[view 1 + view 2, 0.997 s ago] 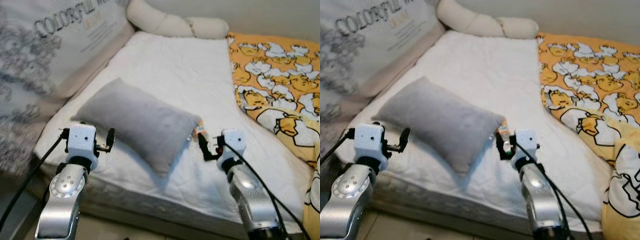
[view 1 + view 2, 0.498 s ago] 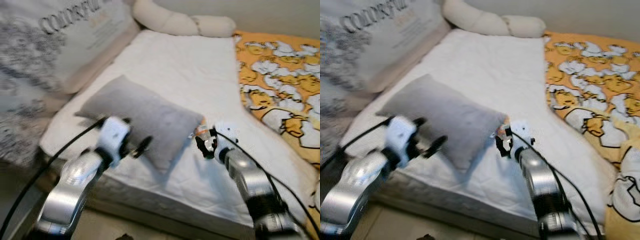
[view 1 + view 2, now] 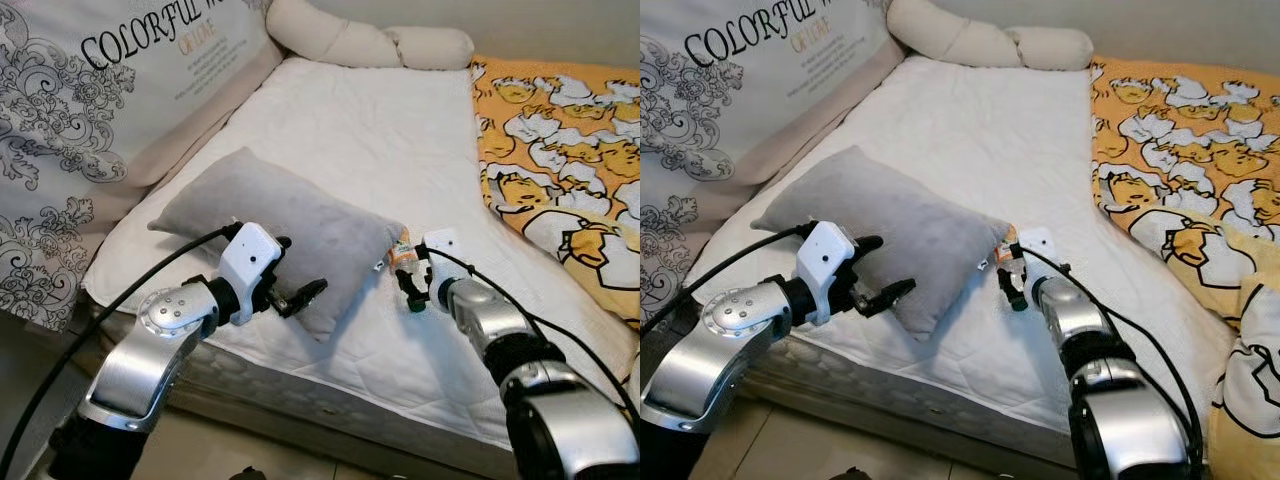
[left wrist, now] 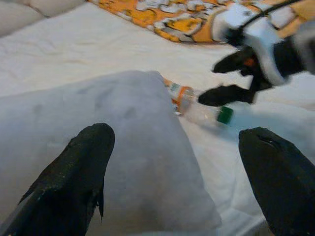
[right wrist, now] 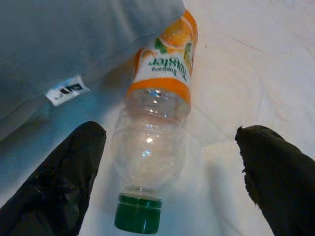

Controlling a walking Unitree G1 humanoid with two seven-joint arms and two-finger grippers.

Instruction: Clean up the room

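Bed (image 3: 330,130): white mattress, orange blanket (image 3: 560,130) on the robot's right.
Pillow (image 3: 280,225): grey, near front edge.
Bottle (image 5: 155,142): empty, lying flat, base tucked under pillow corner, green cap toward right gripper.
Right gripper (image 5: 167,182): fingers spread, straddling bottle; nearer arm.
Left gripper (image 4: 177,177): fingers apart over pillow.

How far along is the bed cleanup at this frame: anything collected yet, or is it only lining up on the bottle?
Nothing looks collected yet. In hand: the right tool is open, straddling the empty bottle, which lies on the white mattress partly tucked under the grey pillow. The left tool is open at the pillow's near edge. Left: close on the bottle, lift it and take it away.
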